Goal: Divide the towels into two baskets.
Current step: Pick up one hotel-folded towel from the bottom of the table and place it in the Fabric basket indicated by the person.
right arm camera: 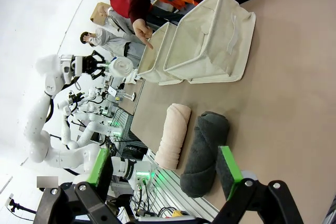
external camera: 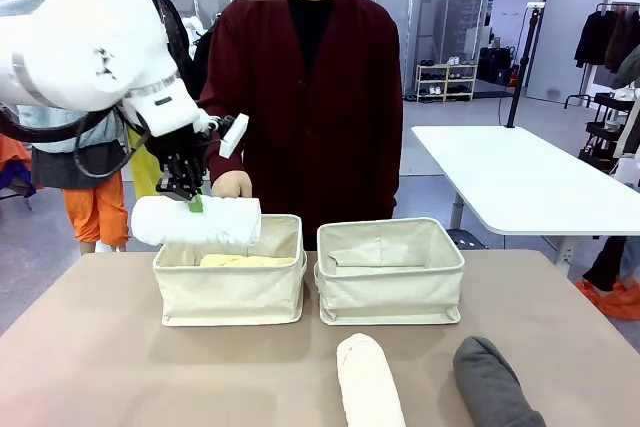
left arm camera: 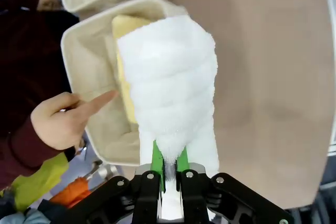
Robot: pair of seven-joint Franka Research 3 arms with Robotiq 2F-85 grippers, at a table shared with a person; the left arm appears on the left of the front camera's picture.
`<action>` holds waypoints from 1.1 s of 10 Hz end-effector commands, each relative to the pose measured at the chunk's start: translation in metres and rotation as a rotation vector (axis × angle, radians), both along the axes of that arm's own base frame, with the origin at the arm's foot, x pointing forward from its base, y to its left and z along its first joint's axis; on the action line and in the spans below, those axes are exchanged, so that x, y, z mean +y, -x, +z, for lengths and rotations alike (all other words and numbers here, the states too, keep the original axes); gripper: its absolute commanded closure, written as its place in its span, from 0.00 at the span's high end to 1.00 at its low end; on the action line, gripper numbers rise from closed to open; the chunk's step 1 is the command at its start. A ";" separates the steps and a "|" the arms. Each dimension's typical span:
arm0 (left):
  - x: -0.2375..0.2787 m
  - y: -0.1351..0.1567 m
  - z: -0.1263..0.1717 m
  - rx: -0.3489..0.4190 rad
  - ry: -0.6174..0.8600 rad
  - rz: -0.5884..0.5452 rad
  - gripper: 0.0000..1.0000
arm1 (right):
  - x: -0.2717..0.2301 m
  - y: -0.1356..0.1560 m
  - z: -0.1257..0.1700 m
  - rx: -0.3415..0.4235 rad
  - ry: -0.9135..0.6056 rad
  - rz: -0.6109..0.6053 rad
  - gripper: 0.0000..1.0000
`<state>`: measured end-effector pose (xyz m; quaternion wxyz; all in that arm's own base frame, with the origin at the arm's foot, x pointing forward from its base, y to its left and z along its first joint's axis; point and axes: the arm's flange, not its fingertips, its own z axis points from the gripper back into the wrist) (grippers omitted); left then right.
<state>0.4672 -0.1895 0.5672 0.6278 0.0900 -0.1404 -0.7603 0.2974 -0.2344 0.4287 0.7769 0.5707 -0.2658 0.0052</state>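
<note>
My left gripper [external camera: 192, 199] is shut on the middle of the white towel [external camera: 197, 222], which hangs level over the left basket [external camera: 230, 292]. In the left wrist view the green pads [left arm camera: 156, 157] pinch the white towel [left arm camera: 170, 87] above the basket's rim [left arm camera: 71, 59]. A pale yellow towel [external camera: 243, 260] lies inside that basket. The right basket [external camera: 390, 282] holds no towel that I can see. The cream-pink towel [external camera: 368, 379] and dark grey towel [external camera: 495, 385] lie on the near table. My right gripper [right arm camera: 164, 167] is open, off to the right of the dark grey towel [right arm camera: 205, 150].
A person in dark red stands behind the baskets. One hand [external camera: 232, 185] points a finger down at the left basket's back rim, close to my left gripper. A white table [external camera: 520, 182] stands at the far right.
</note>
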 end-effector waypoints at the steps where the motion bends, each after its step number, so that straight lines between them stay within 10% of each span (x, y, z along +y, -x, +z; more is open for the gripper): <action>1: 0.002 -0.027 -0.023 -0.045 0.005 0.014 0.11 | 0.001 0.003 0.002 -0.013 -0.005 -0.001 1.00; 4: 0.001 -0.073 -0.060 -0.175 0.047 0.054 0.13 | 0.001 0.003 0.002 -0.013 -0.005 -0.001 1.00; 8: -0.001 -0.084 -0.075 -0.159 0.062 0.063 0.76 | 0.001 0.003 0.002 -0.013 -0.005 -0.001 1.00; 9: -0.001 -0.080 -0.073 -0.156 0.066 0.071 0.56 | 0.001 0.003 0.002 -0.013 -0.005 -0.001 1.00; 10: 0.001 -0.075 -0.073 -0.166 0.077 0.095 1.00 | 0.001 0.003 0.002 -0.013 -0.005 -0.001 1.00; 11: 0.009 -0.066 -0.076 -0.130 0.111 0.122 0.82 | 0.001 0.003 0.002 -0.013 -0.005 -0.001 1.00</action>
